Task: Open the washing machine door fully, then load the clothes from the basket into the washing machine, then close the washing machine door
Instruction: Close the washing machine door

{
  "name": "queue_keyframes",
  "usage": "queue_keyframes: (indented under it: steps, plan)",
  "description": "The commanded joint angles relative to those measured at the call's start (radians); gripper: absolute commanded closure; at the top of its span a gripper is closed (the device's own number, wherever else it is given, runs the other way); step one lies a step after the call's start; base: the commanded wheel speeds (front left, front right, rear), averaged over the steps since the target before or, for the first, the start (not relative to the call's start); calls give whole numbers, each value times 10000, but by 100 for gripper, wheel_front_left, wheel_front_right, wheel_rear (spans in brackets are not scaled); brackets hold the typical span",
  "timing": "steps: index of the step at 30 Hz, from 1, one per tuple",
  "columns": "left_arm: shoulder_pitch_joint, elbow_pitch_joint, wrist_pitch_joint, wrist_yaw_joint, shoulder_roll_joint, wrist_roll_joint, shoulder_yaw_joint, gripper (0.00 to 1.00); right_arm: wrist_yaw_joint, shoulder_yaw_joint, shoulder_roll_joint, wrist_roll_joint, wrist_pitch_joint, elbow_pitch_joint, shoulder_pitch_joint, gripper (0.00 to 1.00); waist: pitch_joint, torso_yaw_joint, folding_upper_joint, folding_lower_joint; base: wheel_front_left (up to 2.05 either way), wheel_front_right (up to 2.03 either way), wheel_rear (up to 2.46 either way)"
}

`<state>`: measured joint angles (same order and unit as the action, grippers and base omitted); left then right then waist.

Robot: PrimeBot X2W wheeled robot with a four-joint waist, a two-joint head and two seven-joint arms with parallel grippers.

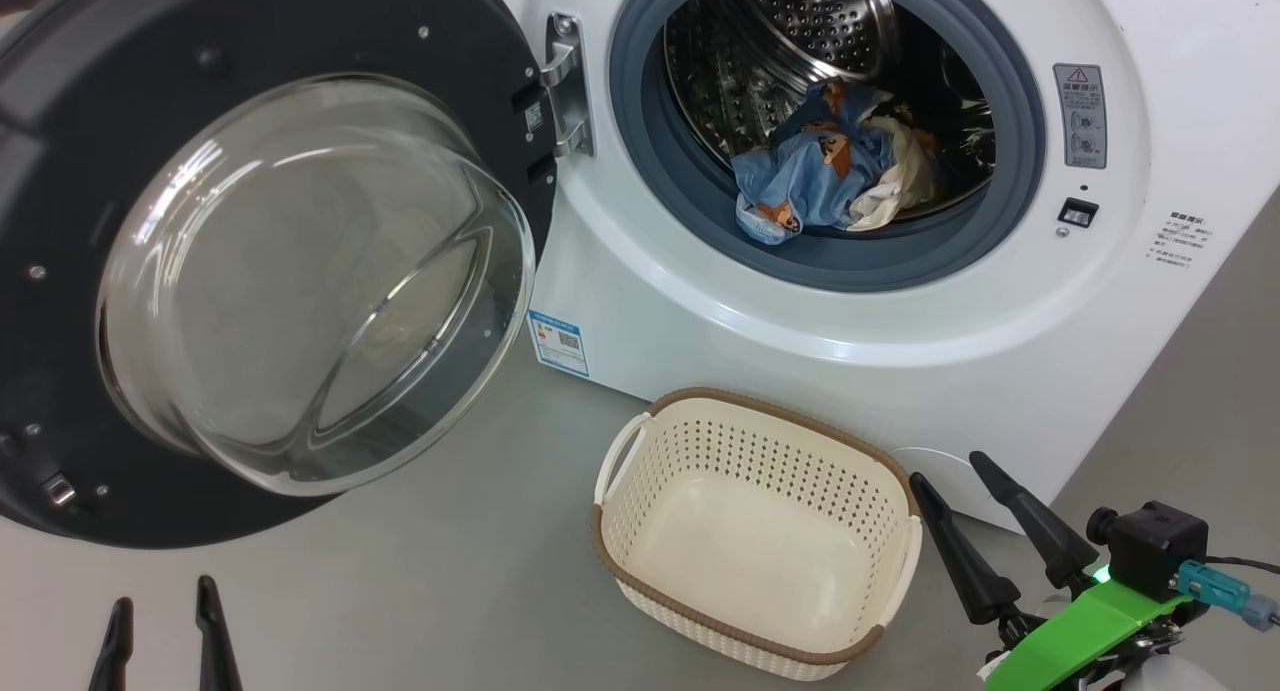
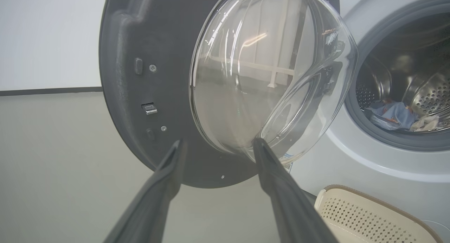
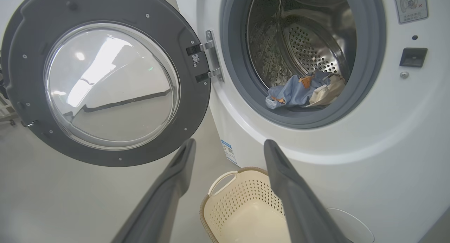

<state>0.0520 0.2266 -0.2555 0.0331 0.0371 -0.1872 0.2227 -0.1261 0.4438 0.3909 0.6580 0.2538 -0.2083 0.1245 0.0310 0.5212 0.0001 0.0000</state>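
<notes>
The washing machine stands with its door swung wide open to the left. The clothes, light blue printed fabric with white cloth, lie at the front of the steel drum, partly over the gasket; they also show as clothes and clothes. The basket sits on the floor before the machine with nothing in it. My left gripper is open at the lower left, below the door. My right gripper is open, just right of the basket. In the wrist views, left gripper and right gripper hold nothing.
Grey floor spreads left of the basket and under the open door. A blue label sticker is on the machine's front, a warning label and door latch slot to the right of the drum opening.
</notes>
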Motion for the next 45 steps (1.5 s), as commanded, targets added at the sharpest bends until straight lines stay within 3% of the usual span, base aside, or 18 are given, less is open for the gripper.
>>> queue_keyframes:
  steps: [1,2,8,13,19,25,32,39,45]
  plan:
    - [-180,-415,-63,4,132,-165,240,65,-46,107,194,-120,80,199,247,0,7,-7,-1,0,0,0,0]
    - [-211,-506,-63,24,132,-180,245,100,-46,99,187,-121,80,201,237,0,17,-10,-1,0,0,0,0]
    - [-658,-1451,-63,345,162,-315,711,100,-46,60,178,-146,80,243,220,0,179,-58,-1,0,0,0,0]
    - [-1246,-2047,-63,616,518,-632,1212,100,-46,56,182,-153,80,266,219,0,281,-81,-1,0,0,0,0]
    - [-2594,-1942,22,885,1449,-2318,1947,100,-46,65,206,-137,80,298,216,0,401,-130,-1,0,0,0,0]
    - [-4363,-490,872,961,2687,-4875,2645,100,-46,67,258,-150,80,347,247,0,571,-171,-1,0,0,0,0]
    - [-6457,2346,2606,971,4170,-6700,2912,100,-46,141,421,-113,80,368,361,0,772,-226,-1,0,0,0,0]
    - [-7926,4603,4750,918,5371,-7528,2758,100,-46,262,610,-103,80,407,530,0,1047,-341,-1,0,0,0,0]
    - [-8623,5885,6178,751,5995,-7653,2382,100,-46,345,808,-55,80,420,639,0,1307,-375,-1,0,0,0,0]
